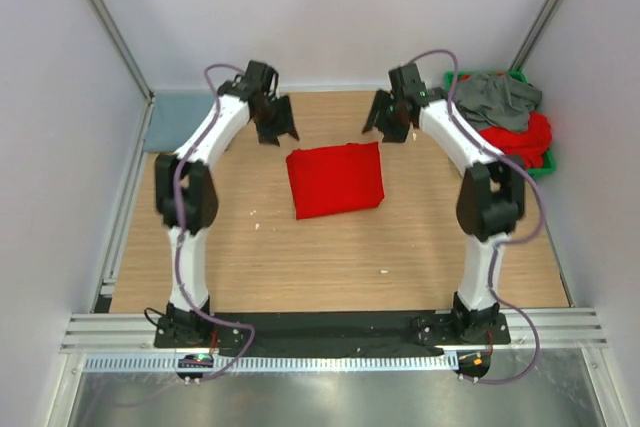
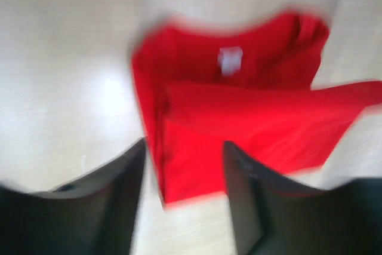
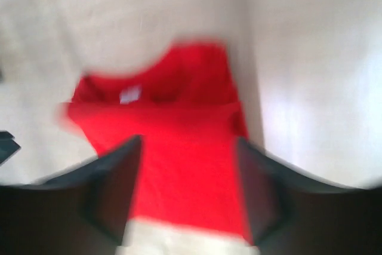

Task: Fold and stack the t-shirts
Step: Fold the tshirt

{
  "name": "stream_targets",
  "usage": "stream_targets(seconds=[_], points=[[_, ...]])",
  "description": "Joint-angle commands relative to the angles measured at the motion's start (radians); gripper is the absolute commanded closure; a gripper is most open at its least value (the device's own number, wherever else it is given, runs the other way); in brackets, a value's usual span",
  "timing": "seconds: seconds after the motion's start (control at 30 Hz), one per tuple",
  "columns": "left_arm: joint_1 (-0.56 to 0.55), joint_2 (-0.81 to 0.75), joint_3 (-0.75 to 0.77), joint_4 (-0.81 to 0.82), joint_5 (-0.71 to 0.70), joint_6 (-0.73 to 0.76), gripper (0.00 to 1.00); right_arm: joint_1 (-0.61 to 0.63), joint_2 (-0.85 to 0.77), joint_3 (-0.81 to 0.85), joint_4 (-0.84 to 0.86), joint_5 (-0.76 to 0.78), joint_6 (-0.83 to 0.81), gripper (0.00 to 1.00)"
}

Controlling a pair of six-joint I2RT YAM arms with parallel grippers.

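Left end effector [image 1: 276,133] and right end effector [image 1: 385,131]: jaws apart, empty, near the far corners of the folded red t-shirt [image 1: 335,179] lying mid-surface [image 1: 300,257]. Far right, the green bin [image 1: 547,163] holds a grey t-shirt [image 1: 500,97] over red t-shirts [image 1: 522,137].

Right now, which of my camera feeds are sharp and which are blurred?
Top external: sharp, evenly lit, folded red t-shirt crisp. Left wrist: blurred, white neck label a smear, left gripper soft-edged. Right wrist: similarly blurred, right gripper and shirt edges fuzzy.
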Motion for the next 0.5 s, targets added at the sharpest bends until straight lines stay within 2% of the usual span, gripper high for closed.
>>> stream_targets(seconds=[0.0,0.03,0.07,0.1,0.13,0.2,0.23,0.27,0.33,0.47], points=[[0.057,0.352,0.452,-0.198,0.107,0.083,0.33,-0.045,0.258,0.334,-0.137,0.032,-0.053,0.23],[0.062,0.433,0.573,-0.258,0.1,0.081,0.29,-0.05,0.378,0.53,-0.189,0.021,-0.056,0.15],[0.071,0.482,0.738,-0.36,0.089,0.056,0.25,-0.048,0.415,0.582,-0.214,0.01,-0.087,0.14],[0.077,0.501,0.757,-0.379,0.095,0.042,0.25,-0.048,0.416,0.595,-0.204,0.006,-0.101,0.13],[0.084,0.469,0.723,-0.337,0.094,0.03,0.25,-0.048,0.363,0.534,-0.176,0.01,-0.113,0.12],[0.087,0.344,0.425,-0.193,0.083,0.001,0.24,-0.059,0.274,0.402,-0.054,0.032,-0.137,0.1],[0.087,0.213,0.309,-0.104,0.08,-0.014,0.21,-0.065,0.218,0.254,-0.012,0.029,-0.131,0.09],[0.09,0.15,0.14,0.021,0.074,-0.025,0.16,-0.073,0.13,0.189,0.026,0.009,-0.125,0.08],[0.091,0.057,0.061,0.067,0.072,-0.025,0.16,-0.082,0.053,0.037,0.086,-0.008,-0.118,0.08],[0.087,-0.049,-0.106,0.105,0.089,0.001,0.26,-0.082,-0.103,-0.163,0.152,-0.042,-0.099,0.08]])
